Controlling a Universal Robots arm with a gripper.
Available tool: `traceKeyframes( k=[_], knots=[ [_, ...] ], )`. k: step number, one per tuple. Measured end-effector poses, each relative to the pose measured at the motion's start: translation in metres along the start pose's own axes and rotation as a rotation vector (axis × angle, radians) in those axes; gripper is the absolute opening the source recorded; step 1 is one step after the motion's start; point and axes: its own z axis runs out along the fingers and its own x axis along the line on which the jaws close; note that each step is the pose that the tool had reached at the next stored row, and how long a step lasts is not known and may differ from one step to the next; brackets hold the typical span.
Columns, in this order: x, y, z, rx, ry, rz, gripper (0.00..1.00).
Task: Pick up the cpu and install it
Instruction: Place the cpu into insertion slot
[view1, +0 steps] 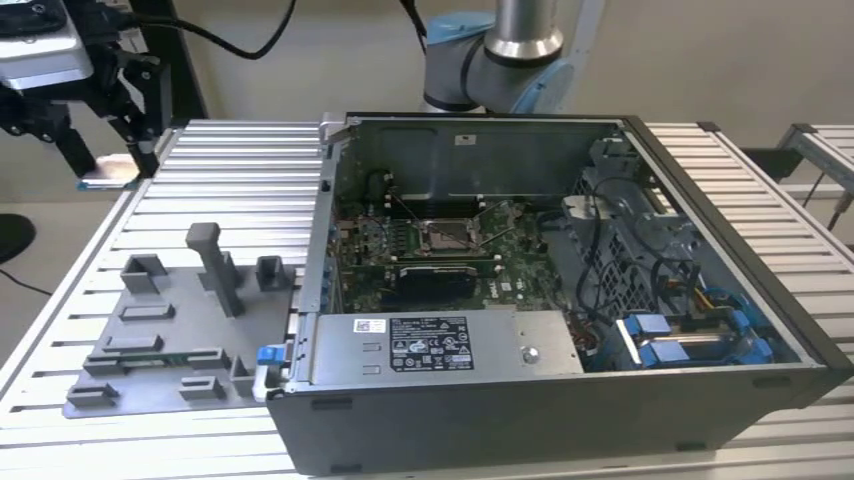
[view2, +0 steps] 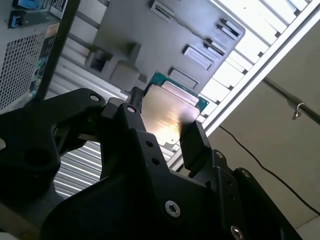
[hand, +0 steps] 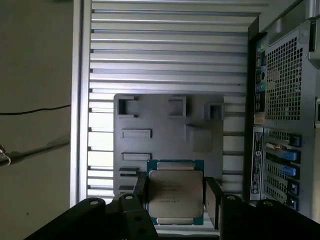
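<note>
The cpu (hand: 176, 192), a flat square chip with a pale metal top and a green edge, is clamped between the two black fingers of my gripper (hand: 176, 199). Both wrist views show it held up off the table, above the grey fixture plate (hand: 165, 135). From the other wrist camera the cpu (view2: 167, 112) catches the light between the fingers (view2: 192, 142). In the exterior view my gripper (view1: 112, 165) hangs at the far left, above the table's back corner, with the cpu (view1: 107, 172) at its tips. The dark socket (view1: 445, 237) lies open on the motherboard inside the case, well to the right.
An open computer case (view1: 561, 400) lies on its side across the slatted aluminium table (view1: 227, 160). The grey fixture plate (view1: 174, 330) with upright blocks sits on the exterior view's left of it. Cables and blue drive clips (view1: 667, 335) fill the case's right half.
</note>
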Motion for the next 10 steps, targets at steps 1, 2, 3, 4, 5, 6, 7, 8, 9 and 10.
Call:
traceKeyframes(
  k=[1, 2, 3, 4, 5, 6, 7, 8, 9, 10],
  knots=[
    [-0.0042, -0.0001, 0.0000, 0.0000, 0.0000, 0.000, 0.00],
    [-0.0084, -0.0001, 0.0000, 0.0000, -0.0001, 0.000, 0.00],
    [-0.0126, -0.0002, -0.0001, 0.0000, -0.0001, 0.000, 0.00],
    [-0.0169, -0.0002, -0.0001, 0.0000, -0.0001, 0.000, 0.00],
    [-0.0212, -0.0003, -0.0002, 0.0000, 0.0000, 0.000, 0.00],
    [-0.0255, -0.0004, -0.0002, 0.0000, -0.0001, 0.000, 0.00],
    [-0.0298, -0.0004, -0.0003, 0.0000, 0.0000, 0.000, 0.00],
    [-0.0343, -0.0005, -0.0003, 0.0000, 0.0000, 0.000, 0.00],
    [-0.0387, -0.0006, -0.0003, -0.0001, -0.0001, 0.000, 0.00],
    [-0.0433, -0.0006, -0.0004, 0.0000, 0.0000, 0.000, 0.00]
  ],
)
